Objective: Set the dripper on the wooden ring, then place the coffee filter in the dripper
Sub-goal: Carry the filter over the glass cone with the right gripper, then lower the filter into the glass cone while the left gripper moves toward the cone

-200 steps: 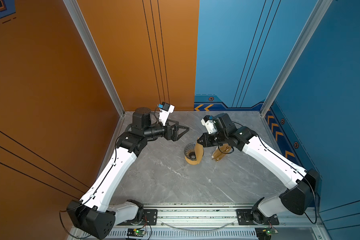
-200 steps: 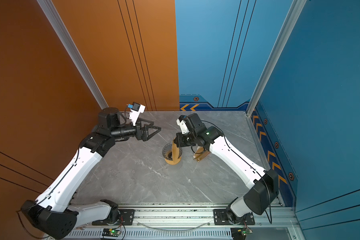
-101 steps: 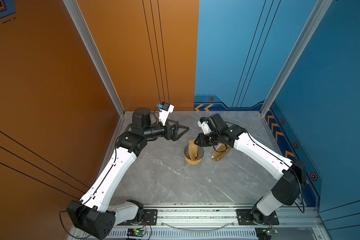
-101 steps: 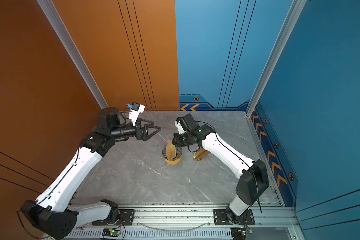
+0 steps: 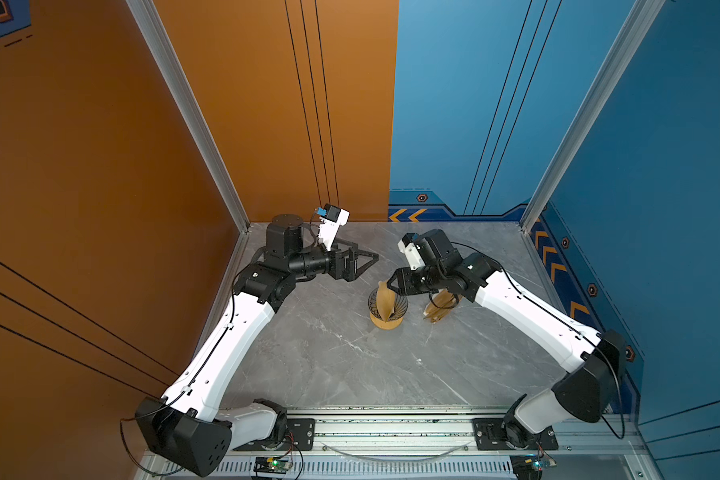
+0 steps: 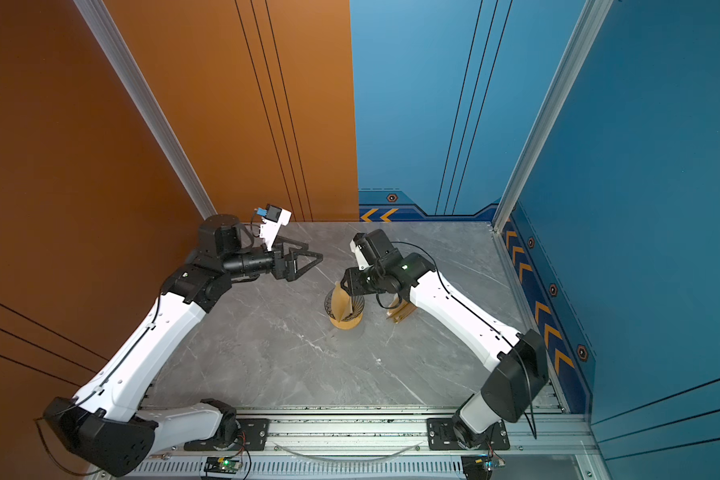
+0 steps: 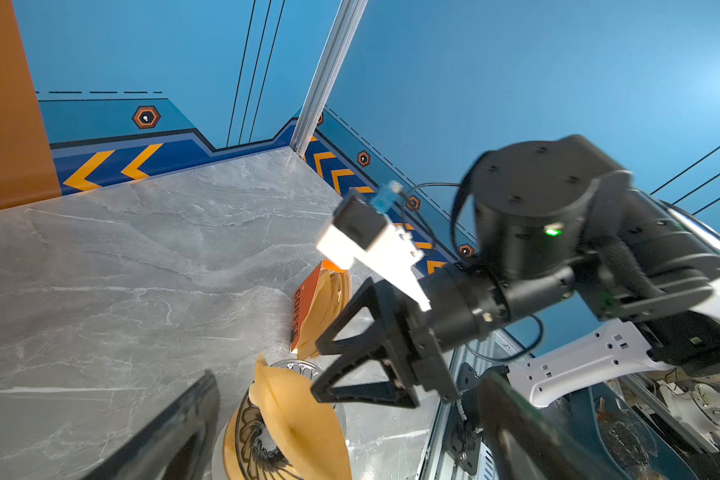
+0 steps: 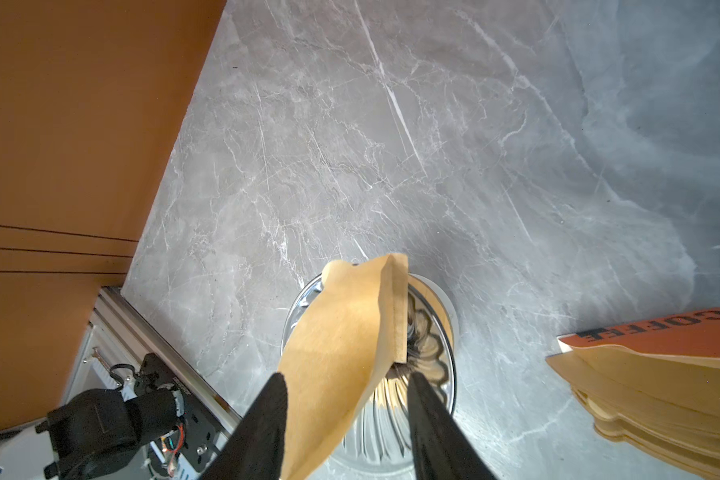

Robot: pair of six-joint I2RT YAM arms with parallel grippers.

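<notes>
The dripper is a dark ribbed cone on a tan wooden ring, mid-table. The coffee filter, a flattened tan paper cone, stands on edge inside it and sticks above the rim. In the right wrist view the filter lies between the parted fingers of my right gripper; it rests beside one finger and is apart from the other, over the dripper. My left gripper hovers open and empty to the back left. Its wrist view shows the filter in the dripper.
A packet of stacked brown filters with an orange corner lies just right of the dripper, under my right arm. The orange wall closes the left side and the blue wall the right; the back is half orange, half blue. A metal rail runs along the front.
My right gripper has carried the filter left into the dripper, and its jaws have come apart off it. The left arm has not moved.
</notes>
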